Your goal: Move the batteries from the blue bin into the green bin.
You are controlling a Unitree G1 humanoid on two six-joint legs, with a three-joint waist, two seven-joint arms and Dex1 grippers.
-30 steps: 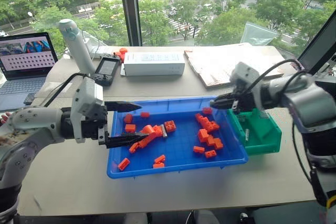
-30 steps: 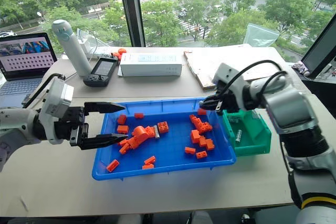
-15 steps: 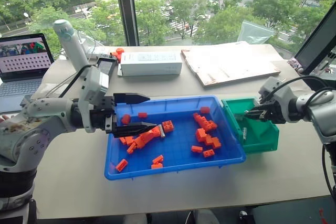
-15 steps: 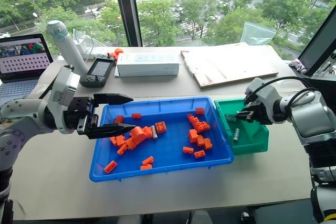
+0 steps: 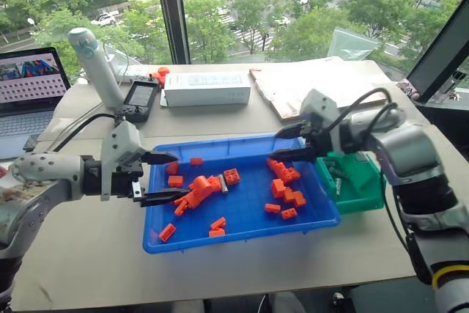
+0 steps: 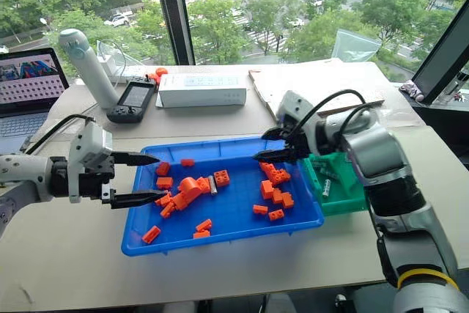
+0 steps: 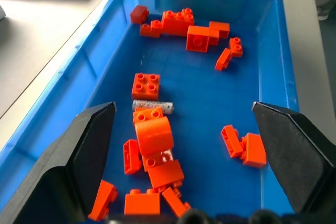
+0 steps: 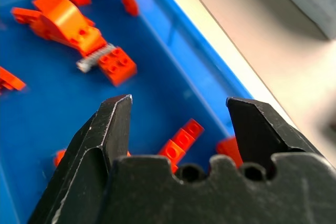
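Both arms reach inward, left gripper (image 5: 163, 177) and right gripper (image 5: 287, 144) each with fingers spread apart.

Both arms wear smooth silver-grey shells with darker joints. A boxy pale housing tops each wrist, black cables looping off it. The left gripper (image 5: 165, 177) and right gripper (image 5: 287, 144) each end in two tapered black fingers.

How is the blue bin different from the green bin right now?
The blue bin is wide and shallow; the green bin is much smaller and deeper. The blue bin holds orange bricks and one battery; the green bin holds batteries, no bricks. Both are rectangular plastic, side by side on the table.
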